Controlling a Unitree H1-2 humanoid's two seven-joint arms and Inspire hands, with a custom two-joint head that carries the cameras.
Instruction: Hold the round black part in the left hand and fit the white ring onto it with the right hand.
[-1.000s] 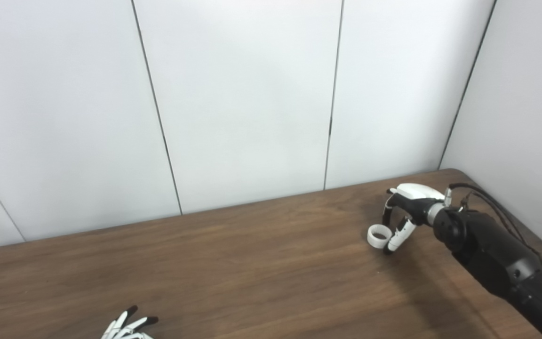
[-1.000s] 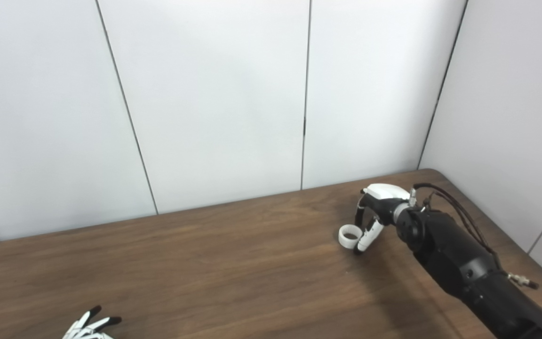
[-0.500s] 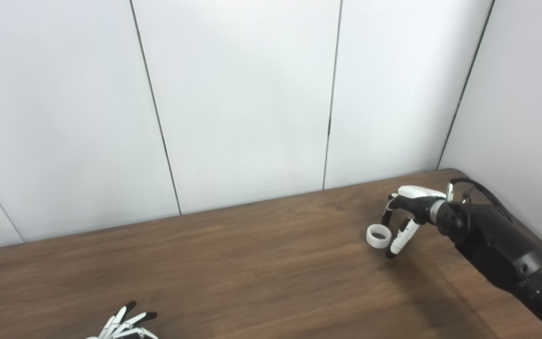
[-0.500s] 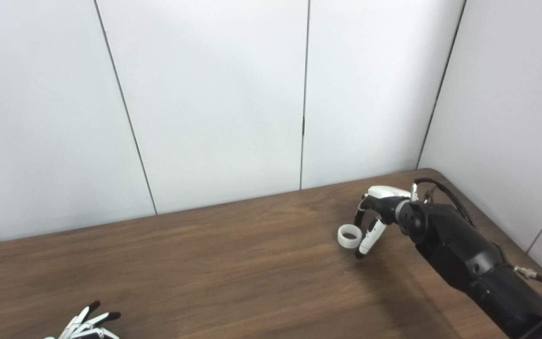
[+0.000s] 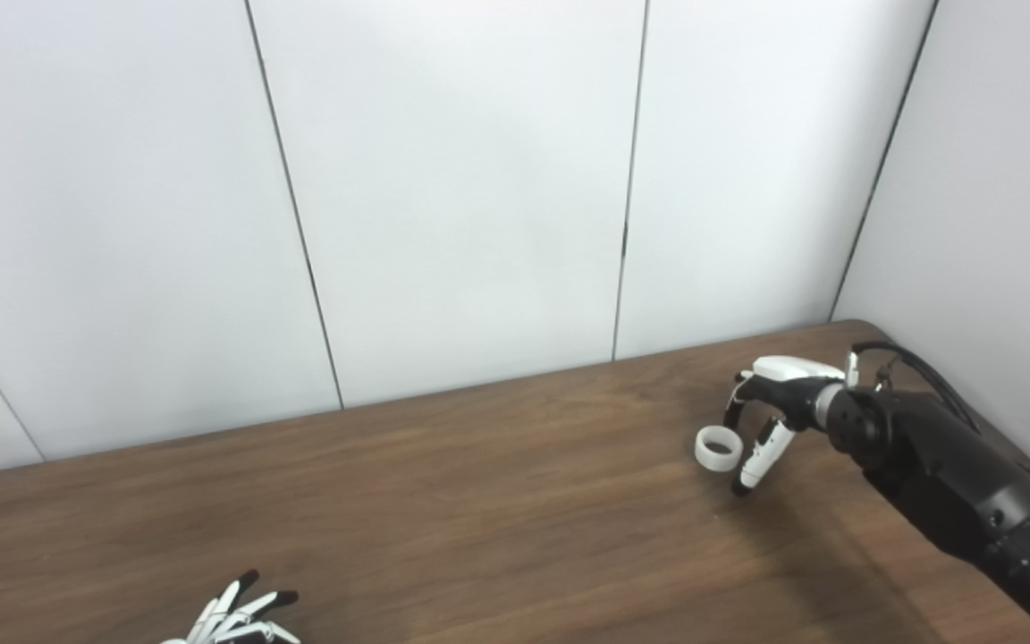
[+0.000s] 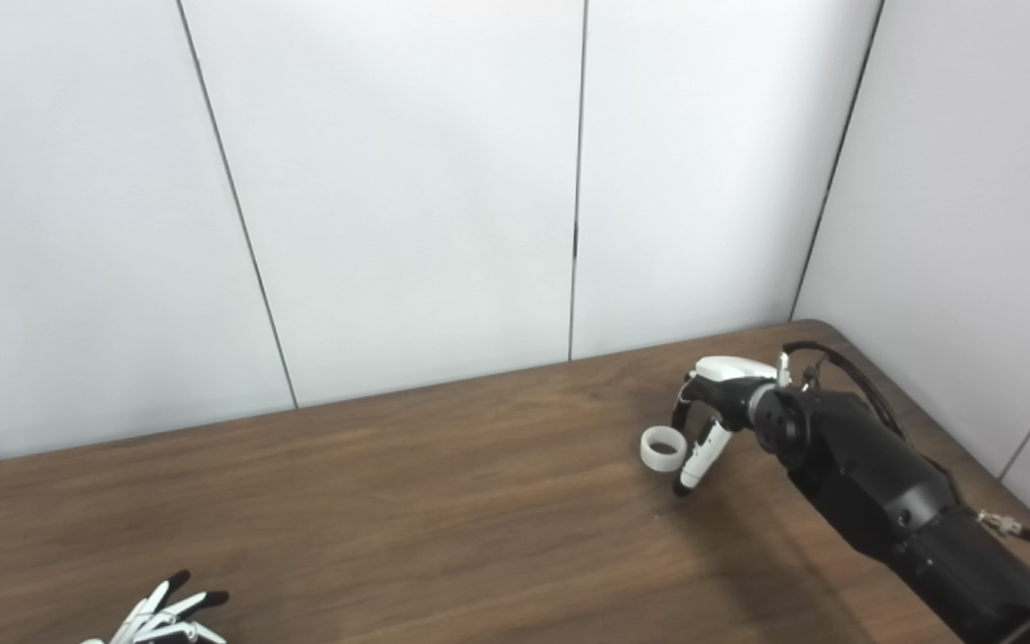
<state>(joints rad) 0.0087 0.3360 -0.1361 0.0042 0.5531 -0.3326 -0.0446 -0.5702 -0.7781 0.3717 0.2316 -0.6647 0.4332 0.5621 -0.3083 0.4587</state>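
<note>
A white ring (image 5: 717, 449) lies on the brown table (image 5: 479, 501) at the right. My right hand (image 5: 764, 419) sits just to its right, fingers curled downward and thumb apart from them. The fingertips (image 5: 730, 420) rest against the ring's right edge and do not close around it. Only the spread fingertips of my left hand (image 5: 242, 613) show at the bottom left edge, holding nothing. The same ring (image 6: 663, 449) and right hand (image 6: 712, 416) appear in the right eye view. A round black part is in view at my right wrist.
White wall panels (image 5: 461, 197) stand right behind the table's far edge. A side wall (image 5: 998, 224) closes in on the right, near the rounded table corner (image 5: 864, 326). Black cables (image 5: 917, 367) loop off the right wrist.
The right forearm has swung and lowered a little while the hand stays beside the ring. The ring has hardly moved. The left fingertips have slipped slightly up.
</note>
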